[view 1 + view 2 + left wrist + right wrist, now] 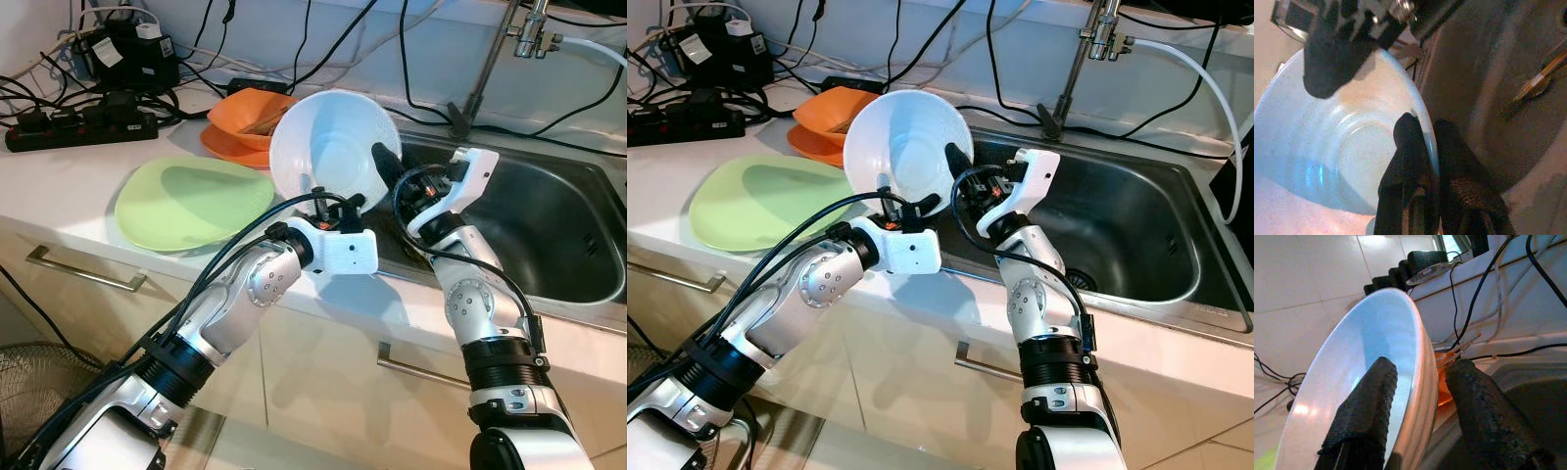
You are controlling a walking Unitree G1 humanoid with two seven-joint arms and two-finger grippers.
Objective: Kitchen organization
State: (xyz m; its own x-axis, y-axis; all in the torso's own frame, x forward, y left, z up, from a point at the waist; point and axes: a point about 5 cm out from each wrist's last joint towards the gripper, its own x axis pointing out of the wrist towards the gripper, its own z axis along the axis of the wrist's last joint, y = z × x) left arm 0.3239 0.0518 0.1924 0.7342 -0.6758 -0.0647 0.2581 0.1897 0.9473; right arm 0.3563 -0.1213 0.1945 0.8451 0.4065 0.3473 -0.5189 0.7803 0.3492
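A white bowl point(333, 147) is held up on edge, its hollow facing me, over the counter's rim beside the sink point(554, 230). My left gripper point(323, 204) is shut on the bowl's lower rim, one finger inside point(1408, 142) and one outside. Reaching from the sink side, my right gripper point(387, 168) is open and straddles the bowl's right rim. One of its fingers point(1366, 406) lies in the hollow; the other point(1484, 406) stands a little off the outer wall.
A light green plate point(191, 201) lies on the counter left of the bowl. Behind it an orange bowl point(245, 113) rests on an orange plate point(220, 145). Power strips and cables point(78, 127) crowd the back left. A faucet point(490, 59) rises behind the sink.
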